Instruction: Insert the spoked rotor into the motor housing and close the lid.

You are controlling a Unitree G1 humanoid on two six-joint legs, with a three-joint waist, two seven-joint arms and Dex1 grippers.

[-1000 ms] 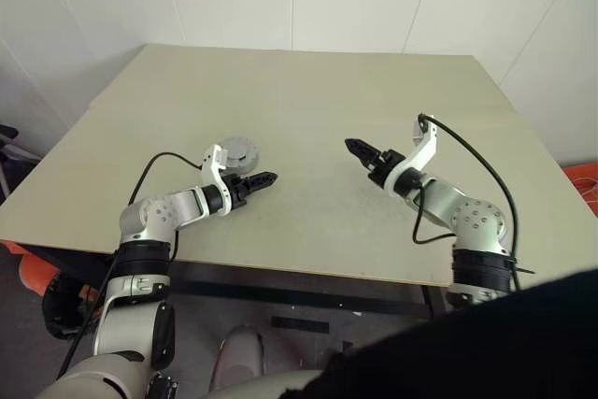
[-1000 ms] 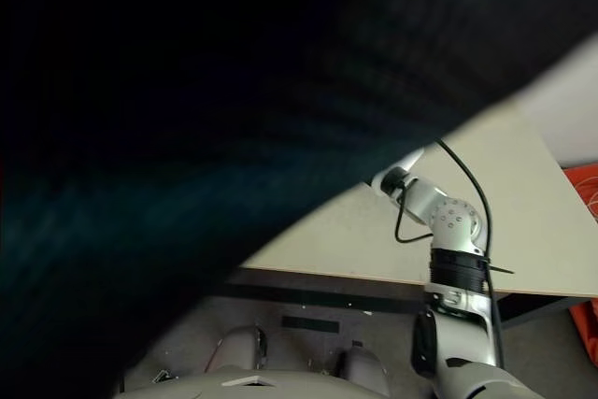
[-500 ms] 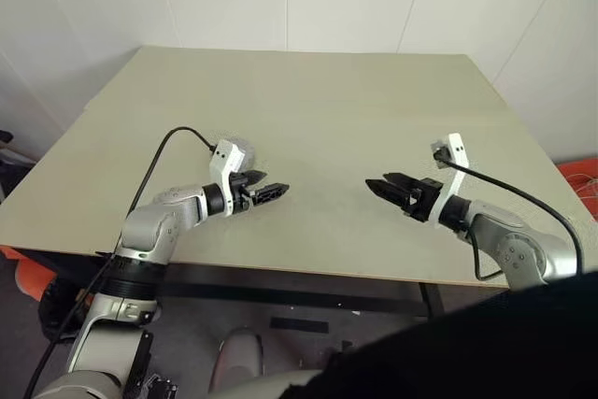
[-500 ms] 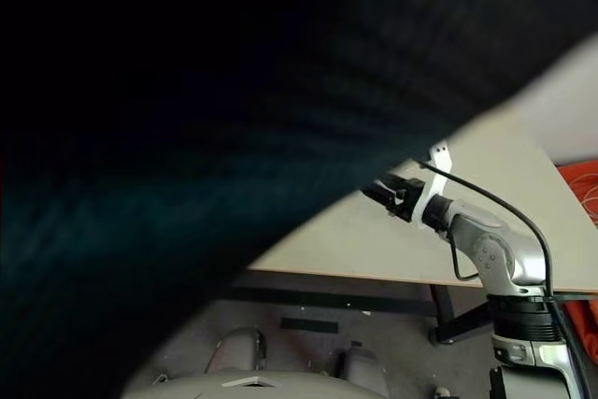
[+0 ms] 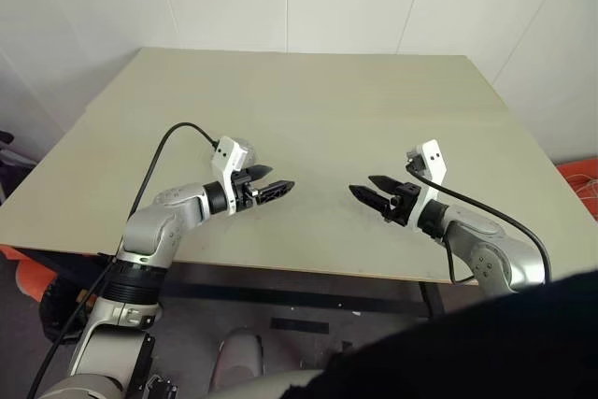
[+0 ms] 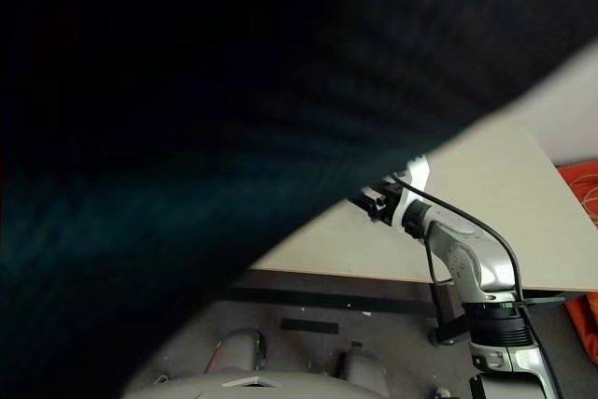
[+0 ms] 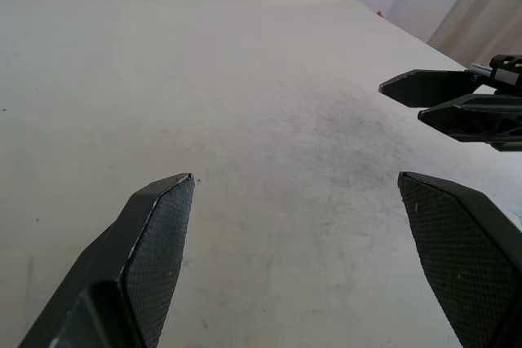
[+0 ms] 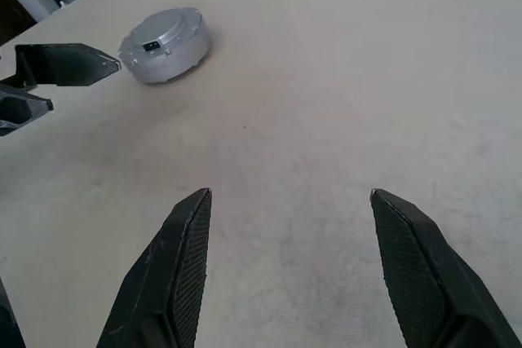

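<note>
Inspection of the beige worktop finds both of your arms raised over its near half, grippers pointing toward one another across a bare stretch of surface.

Left gripper: it hangs just above the worktop, aimed toward the right arm. Its two black fingers are spread wide with nothing between them. In the left wrist view the bare worktop lies between the pads, and the tips of the other gripper show beyond.

Right gripper: it hangs at a similar height, aimed toward the left arm. Its fingers are likewise spread apart and hold nothing. The two grippers are near one another but not touching.

Task item: you will find a closed, round silver unit lying flat on the worktop, with its smooth lid seated on top. A small dark mark sits on the unit's side. In the right wrist view it lies just beyond the left gripper's fingertips, apart from them. In the left eye view most of it is hidden behind the left wrist's white camera mount. Whether the motor housing and spoked rotor are inside the unit cannot be told.

A black cable loops from the left wrist, and another from the right. A large dark shape covers most of the right eye view, leaving the right arm and the worktop's near corner visible.
</note>
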